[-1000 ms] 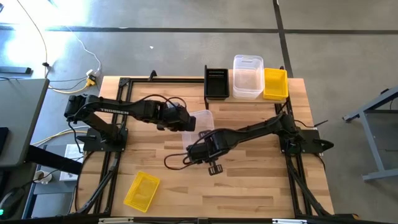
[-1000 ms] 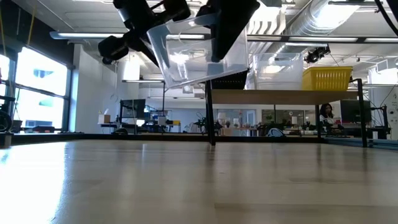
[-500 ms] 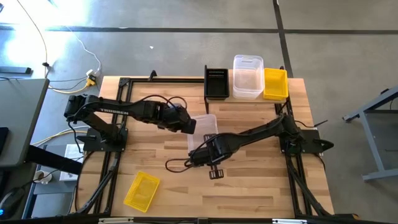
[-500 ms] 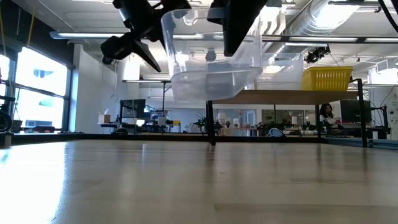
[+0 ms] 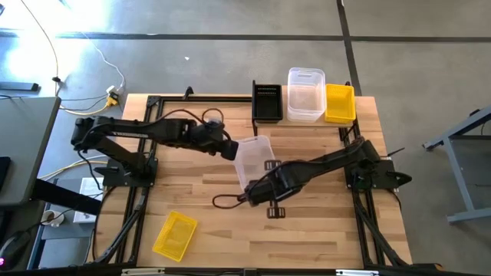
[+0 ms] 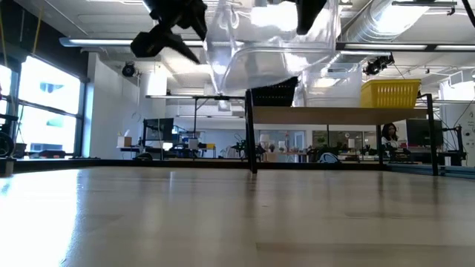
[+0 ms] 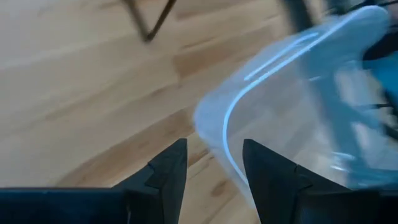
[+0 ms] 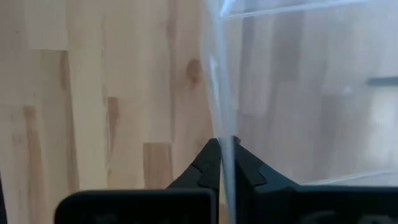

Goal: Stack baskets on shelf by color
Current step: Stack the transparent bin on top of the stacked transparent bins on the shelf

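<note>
High view: clear tub point(image 5: 252, 157) held aloft over mid-counter, between the two arms, tilted, nothing visible inside. Pinched on one thin wall by right hand point(image 8: 224, 163), fingers point(image 8: 208, 165) pressed together with the translucent wall sandwiched between, as seen from right wrist view. Left hand point(image 7: 214, 165) just beside the tub's other side, fingers point(image 7: 171, 171) spread apart, rim of the tub point(image 7: 292, 112) passing near the gap but not gripped. Same tub point(image 6: 271, 41) seen from low view up near the top edge, well above the counter point(image 6: 237, 215), bottom slanted.

Farther back, shelf point(image 5: 307, 123) at the counter's far edge carrying three containers in a row: black basket point(image 5: 267, 102) on the left end, clear tub stack point(image 5: 305, 95) in the middle, yellow basket point(image 5: 340, 103) on the right end. Contents of these not distinguishable; how many are nested in each spot not clear. From low view, shelf plank point(image 6: 341, 115) raised on black legs, yellow basket point(image 6: 391, 93) sitting on it, black basket point(image 6: 273, 94) partly hidden behind the lifted tub.

Near front-left corner of the counter point(image 5: 199, 192), lone yellow basket point(image 5: 175, 234) lying askew, well apart from both arms, apparently with nothing in it.
</note>
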`<action>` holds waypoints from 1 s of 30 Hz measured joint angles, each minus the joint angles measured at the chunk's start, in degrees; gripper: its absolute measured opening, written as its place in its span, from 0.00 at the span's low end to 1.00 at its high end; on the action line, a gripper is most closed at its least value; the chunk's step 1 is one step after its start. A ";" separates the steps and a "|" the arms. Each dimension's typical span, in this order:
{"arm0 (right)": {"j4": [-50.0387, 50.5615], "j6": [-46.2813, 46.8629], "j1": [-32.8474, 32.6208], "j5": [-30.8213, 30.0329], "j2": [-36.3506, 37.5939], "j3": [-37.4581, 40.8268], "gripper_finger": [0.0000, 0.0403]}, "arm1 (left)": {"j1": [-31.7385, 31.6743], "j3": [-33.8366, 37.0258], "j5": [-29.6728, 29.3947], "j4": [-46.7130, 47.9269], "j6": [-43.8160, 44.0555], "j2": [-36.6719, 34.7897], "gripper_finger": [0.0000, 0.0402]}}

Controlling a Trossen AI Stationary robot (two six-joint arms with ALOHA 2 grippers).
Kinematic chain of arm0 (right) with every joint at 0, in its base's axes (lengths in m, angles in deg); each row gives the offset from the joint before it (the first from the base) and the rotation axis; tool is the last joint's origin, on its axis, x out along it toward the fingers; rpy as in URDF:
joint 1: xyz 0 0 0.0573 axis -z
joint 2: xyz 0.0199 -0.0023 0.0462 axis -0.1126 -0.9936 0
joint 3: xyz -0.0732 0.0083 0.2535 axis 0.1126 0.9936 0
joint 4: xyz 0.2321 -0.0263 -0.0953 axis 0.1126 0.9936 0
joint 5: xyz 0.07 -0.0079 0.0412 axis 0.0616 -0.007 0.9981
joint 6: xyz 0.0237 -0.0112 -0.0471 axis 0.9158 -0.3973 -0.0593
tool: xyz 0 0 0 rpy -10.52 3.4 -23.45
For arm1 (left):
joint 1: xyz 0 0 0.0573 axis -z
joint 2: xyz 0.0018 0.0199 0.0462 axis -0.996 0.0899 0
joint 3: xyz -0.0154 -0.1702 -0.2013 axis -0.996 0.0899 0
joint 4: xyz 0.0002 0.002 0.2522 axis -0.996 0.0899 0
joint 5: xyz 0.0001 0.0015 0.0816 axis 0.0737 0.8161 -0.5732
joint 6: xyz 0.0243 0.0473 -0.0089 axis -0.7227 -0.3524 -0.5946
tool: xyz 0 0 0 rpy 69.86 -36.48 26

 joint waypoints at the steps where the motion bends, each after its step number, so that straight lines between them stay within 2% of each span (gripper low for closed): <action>1: 0.41 0.47 0.02 -0.56 0.40 0.00 0.00 | 0.00 0.00 -0.08 -1.08 -0.91 -0.74 0.36; 14: 6.58 4.64 1.88 -8.43 5.04 0.00 0.00 | 0.17 0.04 0.02 -12.95 -10.64 -8.48 0.36; 22: 7.52 2.77 4.10 -11.20 9.21 0.00 0.00 | -0.32 0.09 -0.33 -13.05 -15.31 -9.53 0.36; 30: 7.68 -2.05 8.59 -17.20 18.98 0.00 0.00 | -0.40 0.09 -0.15 -12.96 -20.47 -10.14 0.36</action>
